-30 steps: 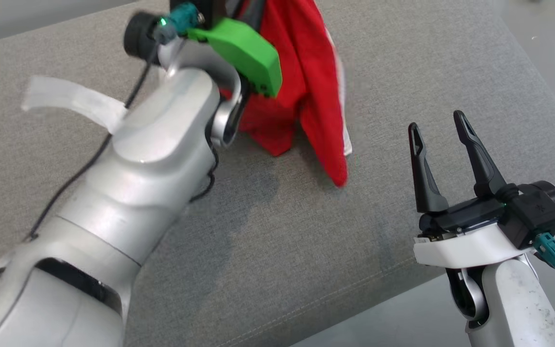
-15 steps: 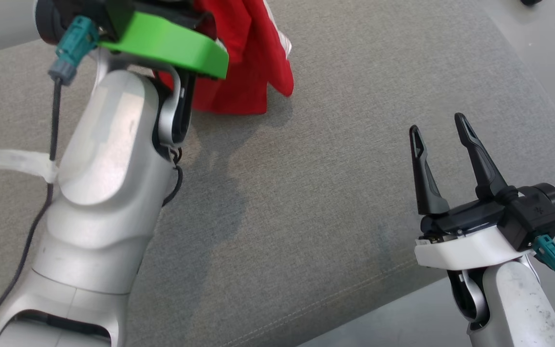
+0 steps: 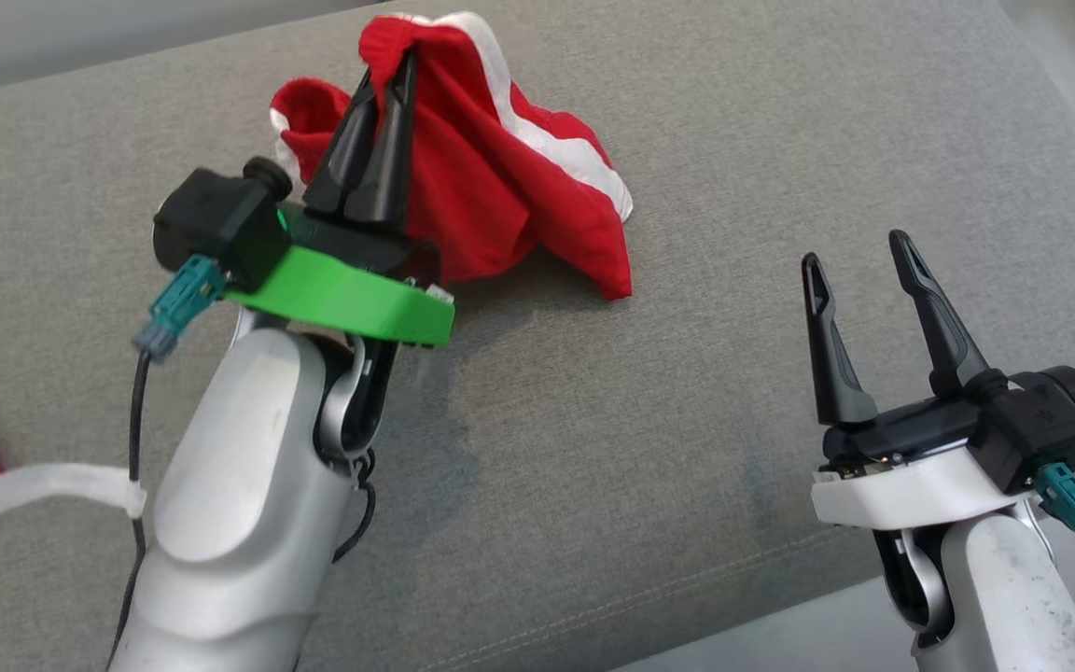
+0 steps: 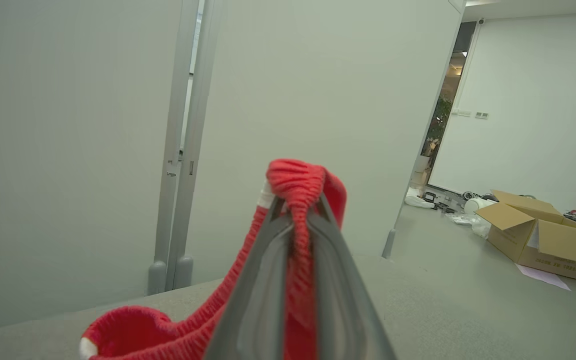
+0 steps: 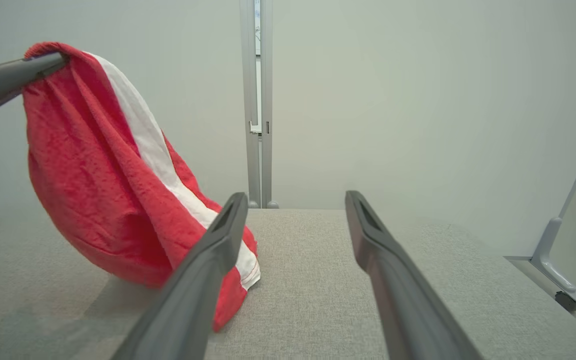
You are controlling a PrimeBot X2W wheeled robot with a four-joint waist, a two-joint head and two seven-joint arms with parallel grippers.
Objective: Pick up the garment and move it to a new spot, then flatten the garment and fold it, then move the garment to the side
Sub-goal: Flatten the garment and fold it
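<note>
One pinch: my left gripper (image 3: 390,75) clamps the red garment (image 3: 500,196) by its waistband, folds resting toward the far edge of the cushion (image 3: 649,420); right gripper (image 3: 855,250) gapes empty. I'd lower slowly, dragging it flat.

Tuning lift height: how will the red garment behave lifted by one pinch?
Likely floppy: the red garment drapes in folds from the shut left pincer, lower edge slumped on the grey cushion. Probably light: a waistband pinch holds it.

Garment (image 3: 500,187) partly behind left end effector (image 3: 391,70)
</note>
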